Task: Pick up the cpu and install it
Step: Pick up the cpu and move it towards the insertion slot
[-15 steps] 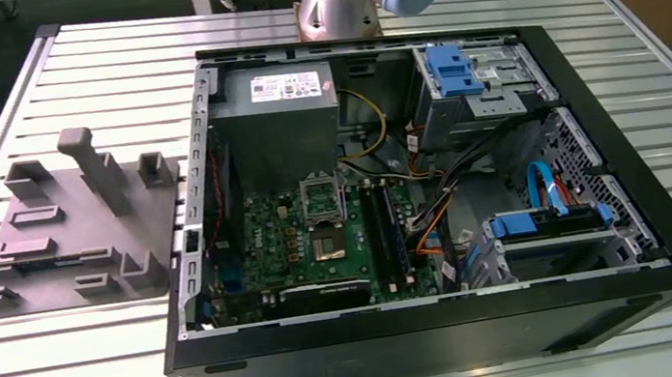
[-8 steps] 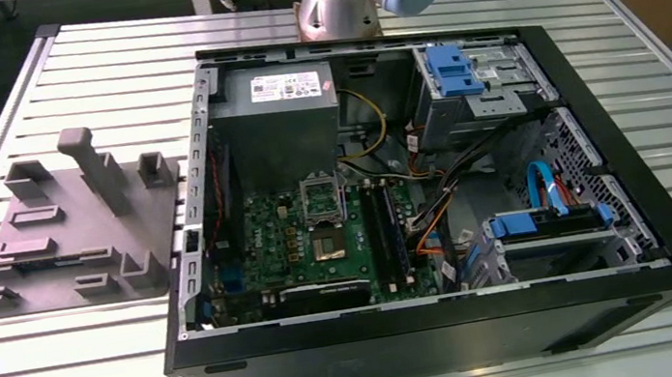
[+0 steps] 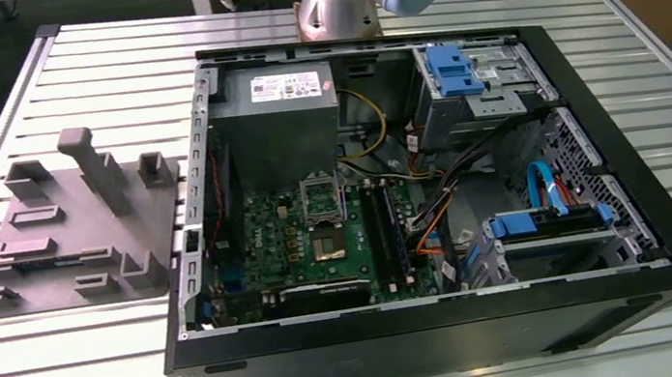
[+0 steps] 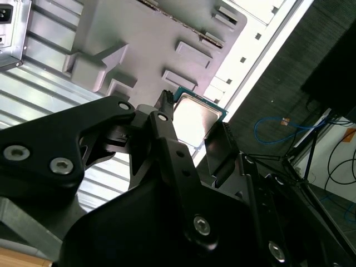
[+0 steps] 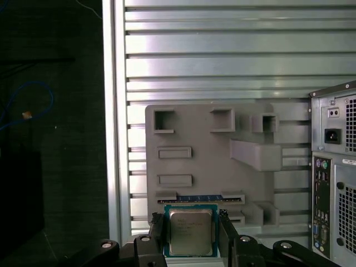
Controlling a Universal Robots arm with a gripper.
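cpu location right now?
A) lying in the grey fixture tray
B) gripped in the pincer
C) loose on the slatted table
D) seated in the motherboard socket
B: in the first wrist view the cpu sits clamped in the pincer, held up off the grey fixture tray seen beyond it.
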